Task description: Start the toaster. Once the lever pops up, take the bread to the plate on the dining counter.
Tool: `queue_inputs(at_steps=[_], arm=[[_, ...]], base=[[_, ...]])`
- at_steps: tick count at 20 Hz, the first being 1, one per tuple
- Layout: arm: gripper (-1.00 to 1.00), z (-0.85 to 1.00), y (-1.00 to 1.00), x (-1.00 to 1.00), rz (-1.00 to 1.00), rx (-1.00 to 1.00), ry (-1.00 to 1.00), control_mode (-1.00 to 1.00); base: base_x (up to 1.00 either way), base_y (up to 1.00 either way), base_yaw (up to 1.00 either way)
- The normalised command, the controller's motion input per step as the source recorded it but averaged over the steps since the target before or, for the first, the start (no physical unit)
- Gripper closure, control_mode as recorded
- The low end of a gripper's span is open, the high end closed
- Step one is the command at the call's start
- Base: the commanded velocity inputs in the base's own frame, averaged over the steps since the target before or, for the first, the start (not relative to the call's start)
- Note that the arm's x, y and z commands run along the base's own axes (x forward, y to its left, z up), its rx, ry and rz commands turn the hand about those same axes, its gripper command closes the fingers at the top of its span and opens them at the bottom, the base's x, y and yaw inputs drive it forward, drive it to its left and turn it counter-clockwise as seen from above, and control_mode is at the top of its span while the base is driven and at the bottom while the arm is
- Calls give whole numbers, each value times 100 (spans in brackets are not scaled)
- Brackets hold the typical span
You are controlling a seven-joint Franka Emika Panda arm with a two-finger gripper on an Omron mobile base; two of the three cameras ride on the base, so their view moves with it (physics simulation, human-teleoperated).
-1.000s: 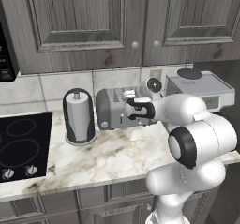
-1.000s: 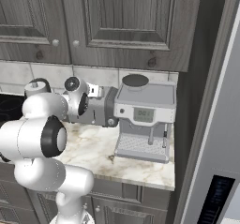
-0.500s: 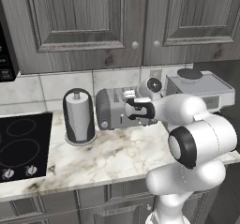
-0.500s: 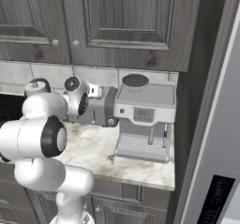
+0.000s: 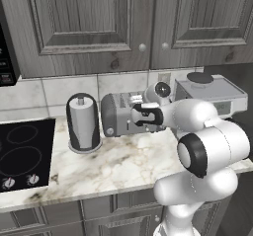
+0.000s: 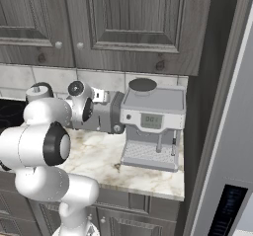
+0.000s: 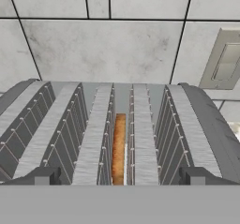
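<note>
Toaster stands on a white marble worktop with beige veining, back against a pale tiled wall, under grey wood-grain cabinets. A dark paper-towel holder stands just to one side of it, a silver coffee machine to the other, and a black cooktop lies beyond the holder. The bread sits deep in a middle slot. The gripper hovers before the toaster, fingers spread wide, holding nothing. A wall outlet is set in the tiles.
</note>
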Motion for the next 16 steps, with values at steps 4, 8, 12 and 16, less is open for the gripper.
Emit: queue_inputs(at_steps=[4,8,12,16], arm=[[-100,0,0,0,0,0,0,-100],[-100,0,0,0,0,0,0,-100],[-100,0,0,0,0,0,0,-100],[-100,0,0,0,0,0,0,-100]], base=[[0,0,0],[0,0,0],[0,0,0],[0,0,0]])
